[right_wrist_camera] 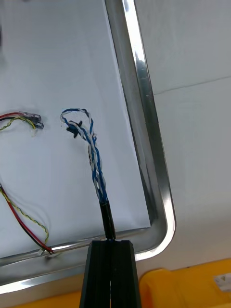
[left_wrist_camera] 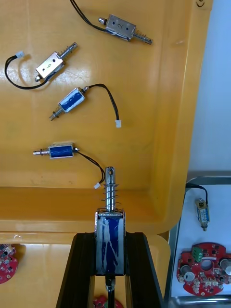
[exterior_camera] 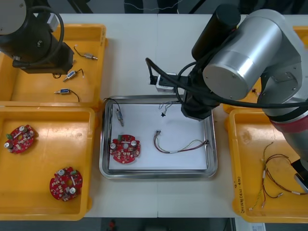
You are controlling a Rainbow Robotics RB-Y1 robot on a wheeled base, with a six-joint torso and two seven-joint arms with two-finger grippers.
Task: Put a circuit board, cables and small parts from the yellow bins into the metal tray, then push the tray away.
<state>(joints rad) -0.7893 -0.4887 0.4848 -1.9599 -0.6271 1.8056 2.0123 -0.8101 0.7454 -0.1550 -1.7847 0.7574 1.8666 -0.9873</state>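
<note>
Right tool (right_wrist_camera: pixel 110 245) clamped on blue-white cable (right_wrist_camera: pixel 94 159) at its black end, over metal tray (right_wrist_camera: pixel 144 144): light, floppy. Left tool (left_wrist_camera: pixel 109 238) clamped on small metal part (left_wrist_camera: pixel 110 226) body: rigid, likely slick.

right tool (right_wrist_camera: pixel 110 245) | clamped on blue-white cable (right_wrist_camera: pixel 94 154) | cable tip maybe touching tray (right_wrist_camera: pixel 144 120) | red-yellow cable (right_wrist_camera: pixel 29 117) beside

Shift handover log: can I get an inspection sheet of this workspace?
surface: light table, yellow plastic bins at both sides.
job's things: shiny metal tray, white inside, holds a round red circuit board, a small metal part, a red and yellow cable.
clutter: nothing seen.
grippers: left gripper shut on a blue-bodied metal part above the left bins; right gripper above the tray, shut on a cable.
cables: twisted blue and white cable runs from the right gripper over the tray.
surroundings: a person's legs and dark stand legs past the table's far edge.
</note>
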